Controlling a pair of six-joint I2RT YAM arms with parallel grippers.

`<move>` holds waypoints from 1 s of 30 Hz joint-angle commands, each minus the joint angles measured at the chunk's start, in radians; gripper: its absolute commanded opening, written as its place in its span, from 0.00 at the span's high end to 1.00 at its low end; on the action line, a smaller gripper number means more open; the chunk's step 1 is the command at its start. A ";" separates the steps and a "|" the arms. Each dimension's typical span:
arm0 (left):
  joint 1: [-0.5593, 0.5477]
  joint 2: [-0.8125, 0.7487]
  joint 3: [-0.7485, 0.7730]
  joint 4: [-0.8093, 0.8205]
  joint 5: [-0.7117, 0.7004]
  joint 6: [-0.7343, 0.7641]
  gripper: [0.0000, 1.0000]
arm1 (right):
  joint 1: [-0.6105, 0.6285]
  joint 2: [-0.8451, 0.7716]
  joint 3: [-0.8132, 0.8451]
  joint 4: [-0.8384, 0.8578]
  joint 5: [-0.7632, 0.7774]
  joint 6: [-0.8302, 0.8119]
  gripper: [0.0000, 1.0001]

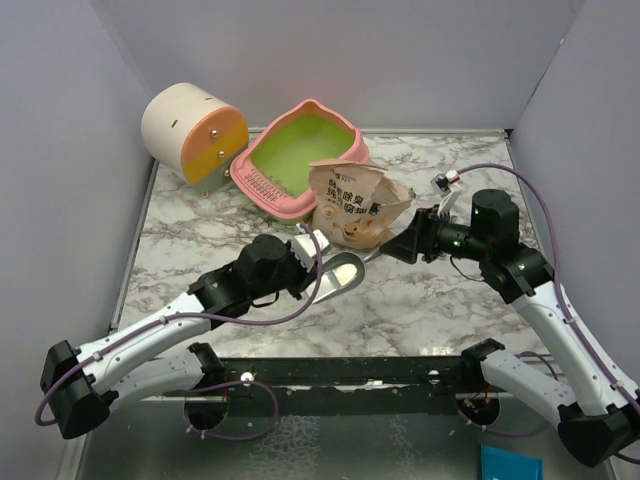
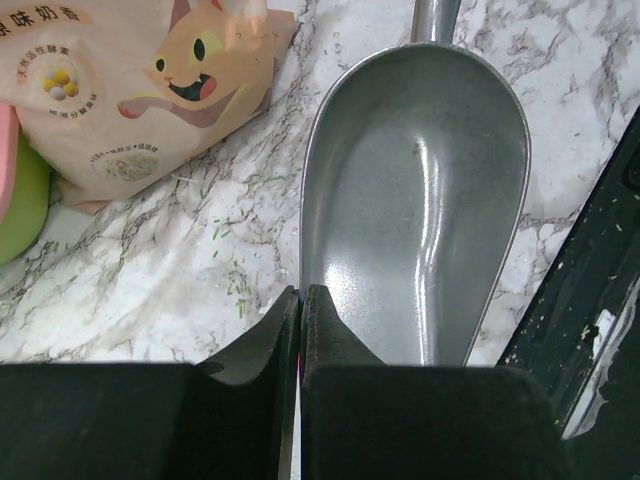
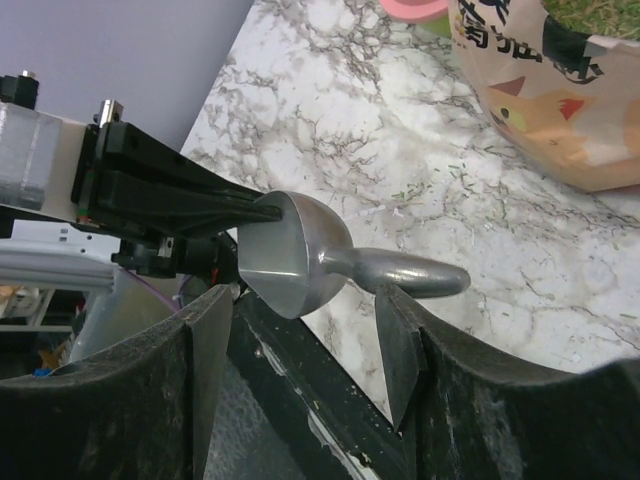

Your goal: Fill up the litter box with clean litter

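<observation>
The pink litter box point(image 1: 345, 150) with its lime-green inside stands at the back of the table, by the tan cat bag point(image 1: 355, 205). Clean litter point(image 3: 600, 12) shows as greenish grains in the bag's open mouth. A grey metal scoop point(image 1: 342, 272) is held up empty in front of the bag. My left gripper point(image 2: 300, 295) is shut on the scoop's point(image 2: 415, 200) rim. My right gripper point(image 3: 305, 330) is open, and the scoop's handle point(image 3: 415, 275) lies just past its right fingertip. In the top view the right gripper point(image 1: 395, 245) sits at the handle end.
A cream-and-orange cylinder point(image 1: 195, 130) lies at the back left beside the litter box. Stray grains point(image 2: 235, 285) dot the marble table point(image 1: 430, 310). A black rail point(image 1: 350, 370) runs along the near edge. Grey walls close in the left, back and right.
</observation>
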 commanded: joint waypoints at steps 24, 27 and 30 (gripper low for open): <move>0.002 -0.158 -0.071 0.095 0.027 -0.142 1.00 | -0.001 0.084 -0.082 0.186 -0.225 -0.020 0.41; 0.002 -0.165 -0.076 0.108 0.041 -0.142 1.00 | -0.002 0.091 -0.094 0.215 -0.230 -0.013 0.41; 0.002 -0.170 -0.084 0.117 0.057 -0.142 1.00 | -0.002 0.101 -0.094 0.240 -0.244 -0.009 0.41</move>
